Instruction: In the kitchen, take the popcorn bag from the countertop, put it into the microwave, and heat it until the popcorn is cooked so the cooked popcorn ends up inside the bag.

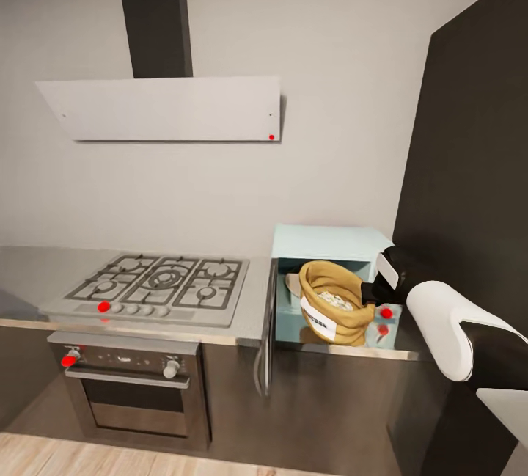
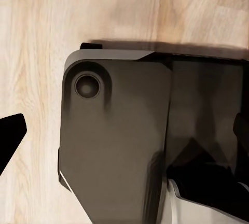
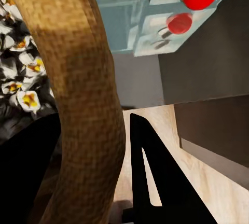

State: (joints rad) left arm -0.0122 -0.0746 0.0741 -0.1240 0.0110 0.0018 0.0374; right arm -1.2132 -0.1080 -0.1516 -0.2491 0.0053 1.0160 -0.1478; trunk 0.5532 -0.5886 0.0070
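popcorn bag [image 1: 334, 304] | orange-brown, rolled rim, white label | popped kernels [image 3: 18, 92] inside

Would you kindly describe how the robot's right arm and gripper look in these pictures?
The right arm has smooth, rounded white shells with black sections between them. Its gripper is black, with a white panel behind it; the fingers are flat, dark and tapering. No cables or markings are visible.
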